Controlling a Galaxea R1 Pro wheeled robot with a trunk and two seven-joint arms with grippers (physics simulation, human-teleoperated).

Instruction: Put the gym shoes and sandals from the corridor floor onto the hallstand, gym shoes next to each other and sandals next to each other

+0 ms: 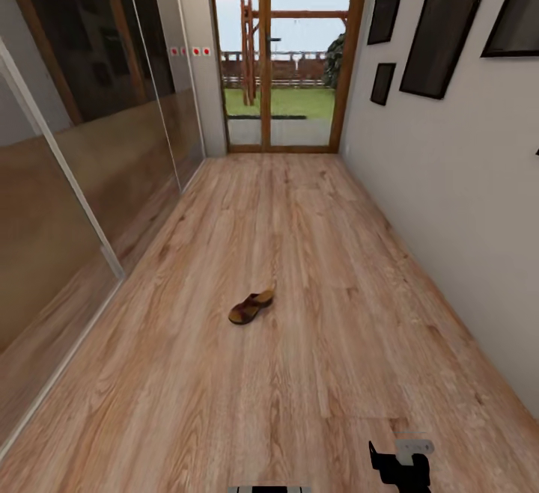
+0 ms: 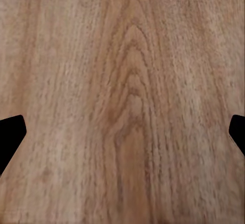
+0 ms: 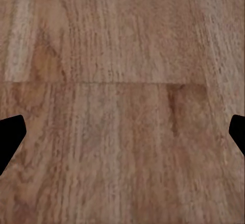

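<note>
— Which way does the sandal lie?

— Flat on the floor, sole down, long axis slanting from near-left to far-right in the head view. The dark straps sit around the middle; which end is the toe I cannot tell at this size.

— Anything around it?

— Bare planks on every side. Glass panels line the left wall, dark frames hang on the right wall, and a glazed door closes the far end. Nothing stands between the robot and the sandal.

— And the grippers?

— The right gripper shows at the lower edge, near the right wall side; the sandal lies well apart from it, ahead and to its left. Both wrist views show dark fingertips far apart with only planks between, so right and left gripper are spread wide and hold nothing.
</note>
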